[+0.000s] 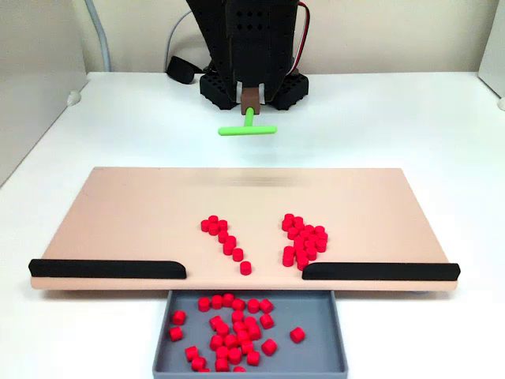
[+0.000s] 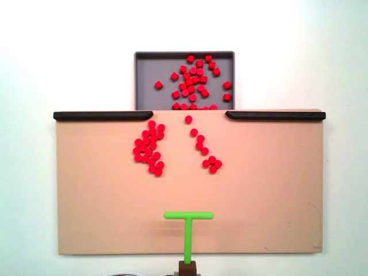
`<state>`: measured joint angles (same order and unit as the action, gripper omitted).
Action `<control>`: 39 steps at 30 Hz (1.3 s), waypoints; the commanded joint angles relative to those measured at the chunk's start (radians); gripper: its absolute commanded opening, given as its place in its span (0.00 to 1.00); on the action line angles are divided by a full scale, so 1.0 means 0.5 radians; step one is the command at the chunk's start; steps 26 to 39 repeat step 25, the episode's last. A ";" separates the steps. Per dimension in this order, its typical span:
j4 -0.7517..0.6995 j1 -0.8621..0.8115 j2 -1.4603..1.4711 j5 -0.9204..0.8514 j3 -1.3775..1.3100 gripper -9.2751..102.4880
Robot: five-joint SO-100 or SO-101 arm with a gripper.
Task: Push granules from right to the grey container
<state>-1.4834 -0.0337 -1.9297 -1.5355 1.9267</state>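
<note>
Grey container point(image 1: 162, 347) holds many granules point(image 1: 229, 328); more lie in two bunches on the tan board point(image 1: 118, 221). Black tool point(image 1: 251, 99) holds the green stick point(image 1: 248, 126).

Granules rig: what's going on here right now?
The arm's gripper holds a green T-shaped stick as a pusher, pulled back at the arm end of the tan board, clear of the pieces. Many red granules already lie in the grey container beyond the gap between the two black strips. Two groups remain on the board: a dense clump and a thinner diagonal trail, both near the gap. The job looks partly done.
</note>
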 commanded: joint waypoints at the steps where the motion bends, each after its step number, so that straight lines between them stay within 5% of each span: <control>1: 0.012 -0.021 -0.031 -0.034 -0.012 0.08; 39: 0.012 -0.034 -0.003 -0.083 -0.012 0.08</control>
